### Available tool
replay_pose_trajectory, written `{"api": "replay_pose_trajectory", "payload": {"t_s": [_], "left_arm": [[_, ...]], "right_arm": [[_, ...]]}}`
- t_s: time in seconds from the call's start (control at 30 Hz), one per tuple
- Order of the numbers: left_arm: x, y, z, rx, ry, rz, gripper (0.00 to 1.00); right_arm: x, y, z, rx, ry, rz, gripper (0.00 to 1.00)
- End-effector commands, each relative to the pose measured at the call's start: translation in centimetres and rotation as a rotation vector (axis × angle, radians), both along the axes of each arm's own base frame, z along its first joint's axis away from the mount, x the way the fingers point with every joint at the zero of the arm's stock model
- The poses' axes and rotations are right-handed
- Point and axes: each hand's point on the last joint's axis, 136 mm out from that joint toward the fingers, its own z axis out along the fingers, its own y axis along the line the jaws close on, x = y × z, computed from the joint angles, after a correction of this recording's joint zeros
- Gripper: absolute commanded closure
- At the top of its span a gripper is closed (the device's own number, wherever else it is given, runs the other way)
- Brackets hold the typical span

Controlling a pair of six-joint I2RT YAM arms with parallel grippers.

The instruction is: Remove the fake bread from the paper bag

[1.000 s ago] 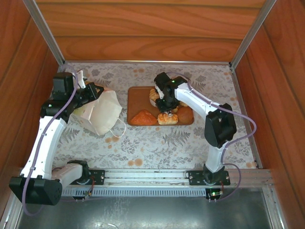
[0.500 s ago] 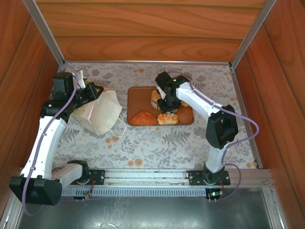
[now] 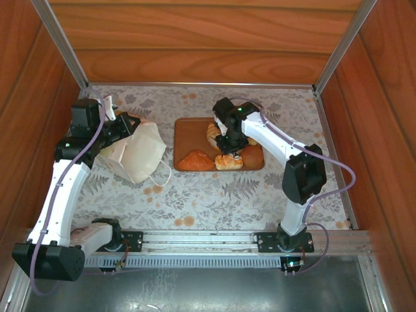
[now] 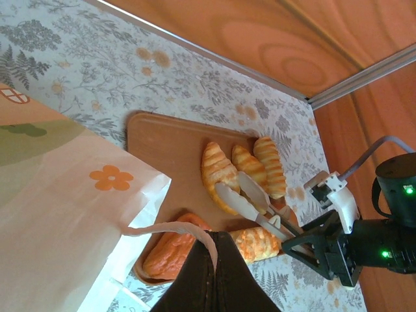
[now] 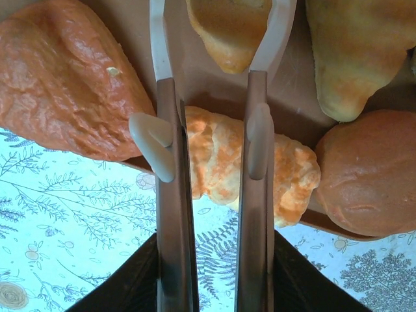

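The white paper bag [image 3: 140,153] [image 4: 58,195] lies slumped left of the brown board [image 3: 185,133]. My left gripper [image 3: 133,123] [image 4: 218,250] is shut on one cord handle [image 4: 162,227] of the bag. Fake bread rests on the board: an orange triangular piece [image 3: 195,160] [image 5: 65,84], a ridged loaf [image 3: 228,161] [image 5: 214,162], a round bun [image 3: 252,155] [image 5: 370,175] and croissants [image 3: 213,132] [image 4: 218,169]. My right gripper [image 3: 220,135] [image 5: 221,13] [image 4: 231,183] hovers low over the croissants, open, its fingers straddling a croissant tip, with a small gap at the left finger.
The floral table cover [image 3: 214,195] runs round the board. Wooden walls close in the left, right and back. The bag's second handle loop [image 3: 159,175] trails toward the near side.
The right arm's elbow has drifted slightly right while its gripper stayed over the croissants. The left arm and the bag have not moved.
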Motion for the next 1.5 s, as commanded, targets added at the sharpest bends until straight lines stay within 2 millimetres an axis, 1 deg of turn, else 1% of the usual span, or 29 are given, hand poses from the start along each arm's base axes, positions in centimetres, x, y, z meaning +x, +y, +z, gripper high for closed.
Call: {"api": "replay_pose_trajectory", "payload": {"t_s": [0.0, 0.1, 0.3, 0.47, 0.53, 0.6, 0.73, 0.8, 0.9, 1.03, 1.1, 1.23, 1.33, 1.4, 1.47], "left_arm": [[0.0, 0.0, 1.1, 0.01, -0.05, -0.001, 1.0], [0.1, 0.0, 1.1, 0.011, -0.049, -0.002, 1.0], [-0.1, 0.3, 0.7, 0.027, -0.05, 0.011, 1.0], [-0.7, 1.2, 0.0, 0.06, -0.055, 0.05, 1.0], [-1.0, 1.6, -0.2, 0.08, -0.057, 0.066, 1.0], [-1.4, 2.1, -0.4, 0.109, -0.054, 0.086, 1.0], [-2.1, 3.3, -0.8, 0.16, -0.061, 0.134, 1.0], [-2.5, 3.7, -1.0, 0.176, -0.059, 0.145, 1.0], [-2.9, 4.4, -1.2, 0.205, -0.055, 0.17, 1.0], [-3.1, 5.0, -1.6, 0.238, -0.049, 0.194, 1.0], [-3.0, 5.1, -1.7, 0.238, -0.045, 0.199, 1.0], [-2.5, 4.9, -1.5, 0.225, -0.032, 0.2, 1.0], [-2.1, 4.4, -1.3, 0.214, -0.029, 0.174, 1.0], [-2.0, 4.3, -1.3, 0.214, -0.027, 0.17, 1.0], [-1.9, 4.3, -1.3, 0.214, -0.027, 0.169, 1.0]], "right_arm": [[-1.2, -0.7, 0.6, 0.009, 0.033, -0.025, 0.61], [-0.9, -0.6, 1.0, 0.026, 0.005, -0.032, 0.58], [-0.4, 0.6, 3.0, 0.123, -0.062, -0.026, 0.54], [-0.7, 0.5, 3.8, 0.148, -0.08, -0.026, 0.53], [-1.0, 0.6, 4.5, 0.171, -0.085, -0.028, 0.54], [-1.4, 1.3, 6.1, 0.249, -0.114, -0.017, 0.56], [-2.4, 3.8, 8.8, 0.482, -0.186, 0.027, 0.58], [-3.1, 4.5, 9.9, 0.578, -0.221, 0.038, 0.59], [-4.9, 5.6, 11.6, 0.717, -0.245, 0.088, 0.61], [-7.1, 6.2, 12.5, 0.79, -0.252, 0.153, 0.61], [-8.6, 7.1, 12.9, 0.836, -0.224, 0.21, 0.62], [-11.0, 8.3, 13.2, 0.868, -0.204, 0.301, 0.62], [-12.6, 9.0, 13.2, 0.877, -0.197, 0.369, 0.62], [-14.1, 9.9, 12.9, 0.883, -0.176, 0.437, 0.62], [-15.1, 10.7, 12.6, 0.871, -0.173, 0.496, 0.62]]}}
